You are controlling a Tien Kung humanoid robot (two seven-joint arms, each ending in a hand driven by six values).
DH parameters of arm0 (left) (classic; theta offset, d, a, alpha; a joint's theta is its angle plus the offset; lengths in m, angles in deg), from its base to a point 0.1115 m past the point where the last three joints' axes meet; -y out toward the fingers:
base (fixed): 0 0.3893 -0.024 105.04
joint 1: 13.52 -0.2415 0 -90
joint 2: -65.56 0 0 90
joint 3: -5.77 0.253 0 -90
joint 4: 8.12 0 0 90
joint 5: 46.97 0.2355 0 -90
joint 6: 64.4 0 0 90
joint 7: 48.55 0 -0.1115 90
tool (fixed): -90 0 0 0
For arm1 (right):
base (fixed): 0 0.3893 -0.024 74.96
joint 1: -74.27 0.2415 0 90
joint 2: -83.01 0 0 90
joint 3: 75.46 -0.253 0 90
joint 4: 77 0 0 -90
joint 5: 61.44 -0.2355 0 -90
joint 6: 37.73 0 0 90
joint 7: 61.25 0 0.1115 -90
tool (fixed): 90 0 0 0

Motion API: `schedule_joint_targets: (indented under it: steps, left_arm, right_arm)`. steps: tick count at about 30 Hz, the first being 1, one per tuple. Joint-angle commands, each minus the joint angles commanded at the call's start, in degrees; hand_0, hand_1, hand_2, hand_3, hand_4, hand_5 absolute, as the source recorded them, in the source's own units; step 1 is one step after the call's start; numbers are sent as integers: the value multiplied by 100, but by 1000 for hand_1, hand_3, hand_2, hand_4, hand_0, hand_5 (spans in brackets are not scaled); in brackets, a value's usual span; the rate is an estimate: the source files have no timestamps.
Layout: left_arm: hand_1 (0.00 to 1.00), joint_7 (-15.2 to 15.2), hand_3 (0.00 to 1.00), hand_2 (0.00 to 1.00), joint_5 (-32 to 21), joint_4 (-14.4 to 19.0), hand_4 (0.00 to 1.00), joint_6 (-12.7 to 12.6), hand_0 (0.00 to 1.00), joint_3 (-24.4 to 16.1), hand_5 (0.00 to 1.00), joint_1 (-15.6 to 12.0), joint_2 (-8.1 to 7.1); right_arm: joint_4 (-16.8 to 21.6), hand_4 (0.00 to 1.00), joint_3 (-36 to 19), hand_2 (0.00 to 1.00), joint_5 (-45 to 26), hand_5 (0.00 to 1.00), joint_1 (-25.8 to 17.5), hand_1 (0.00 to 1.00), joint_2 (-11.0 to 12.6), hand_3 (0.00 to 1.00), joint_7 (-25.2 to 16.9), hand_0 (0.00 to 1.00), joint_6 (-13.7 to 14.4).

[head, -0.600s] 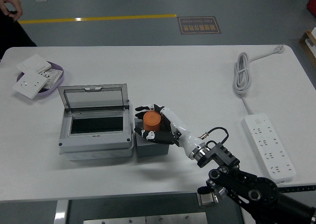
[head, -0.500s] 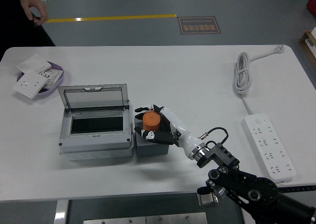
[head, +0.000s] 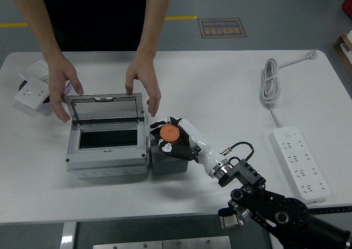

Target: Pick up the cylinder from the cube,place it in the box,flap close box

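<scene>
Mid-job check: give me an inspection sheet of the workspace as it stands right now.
Surface: white table, no spills seen.
Job's things: orange cylinder over grey cube; grey box beside it, lid up.
Clutter: wall sockets on purple tray, far left.
Grippers: right hand grasps cylinder; left nothing seen.
Cables: white power strip, coiled cord, right side.
Surroundings: person's hands at box lid corners.
</scene>
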Motion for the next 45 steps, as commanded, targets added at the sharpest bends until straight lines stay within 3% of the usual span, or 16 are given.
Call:
schedule_joint_targets:
  steps: [1, 2, 12, 20, 25, 26, 31, 32, 37, 39, 45]
  left_arm:
    - [852, -13, 951, 854, 6, 0, 2, 0, 923, -8, 2, -3, 0]
    - [852, -20, 951, 854, 9, 0, 2, 0, 923, -12, 2, -6, -1]
    - [852, -99, 951, 854, 18, 0, 2, -8, 923, -56, 2, -21, -4]
    - [852, -124, 951, 854, 14, 0, 2, -7, 923, -46, 2, -22, -71]
    - [852, -150, 951, 854, 32, 0, 2, -10, 923, -58, 2, -26, -98]
    - [852, -154, 951, 854, 38, 0, 2, -10, 923, -60, 2, -26, -103]
    - [852, -170, 951, 854, 74, 0, 2, -6, 923, -69, 2, -14, -136]
    - [852, -170, 951, 854, 76, 0, 2, -5, 923, -69, 2, -11, -142]
    - [852, -183, 951, 854, 93, 0, 2, -5, 923, -73, 2, -5, -171]
    - [852, -190, 951, 854, 100, 0, 2, -5, 923, -75, 2, -9, -178]
    - [852, -200, 951, 854, 129, 0, 2, -1, 923, -89, 2, 12, -206]
  right_arm:
    - [31, 53, -19, 511, 33, 2, 4, 545, -4, 519, 17, 593, 42]
    - [55, 42, -32, 447, 56, 2, 8, 468, -8, 376, 32, 476, 68]
    - [532, 45, 168, 436, 419, 2, 499, 458, -167, 348, 474, 457, 482]
    - [559, 45, 883, 418, 1257, 2, 1304, 419, -491, 333, 1345, 417, 1318]
    - [448, 45, 1249, 418, 1903, 2, 1754, 419, -743, 333, 1968, 417, 1618]
    - [433, 18, 1322, 411, 2022, 2, 1828, 396, -793, 328, 2097, 326, 1652]
    - [368, 18, 1651, 411, 2573, 2, 2137, 396, -846, 328, 2738, 326, 1656]
    - [355, 2, 1700, 390, 2669, 2, 2179, 302, -846, 311, 2856, 162, 1632]
    - [231, 2, 1931, 390, 3131, 2, 2430, 302, -846, 311, 3489, 162, 1422]
    - [184, 2, 1976, 384, 3223, 2, 2503, 298, -846, 302, 3688, 116, 1375]
    - [39, 10, 2136, 403, 3190, 2, 2692, 338, -846, 310, 3908, 146, 1280]
